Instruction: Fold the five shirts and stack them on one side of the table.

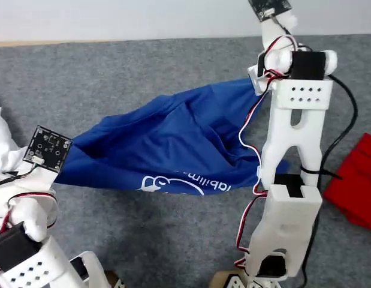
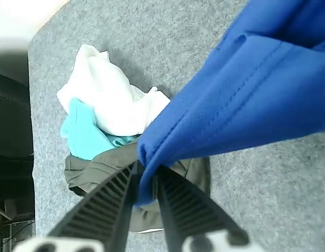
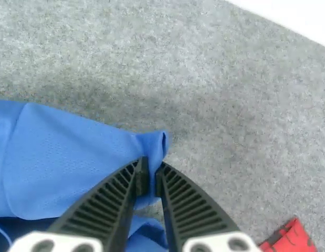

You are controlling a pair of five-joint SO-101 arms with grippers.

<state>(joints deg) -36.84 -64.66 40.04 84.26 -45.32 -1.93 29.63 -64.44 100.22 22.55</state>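
Your left gripper (image 2: 147, 181) and right gripper (image 3: 150, 176) each clamp an edge of the blue shirt (image 1: 173, 144), held taut between them. Its long axis slants toward the top right in the high view.

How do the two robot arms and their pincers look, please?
The left arm and right arm are white plastic with small hole grids, black motors, and red, black and white cables. The left pincer and right pincer have black ribbed fingers on pale bases.
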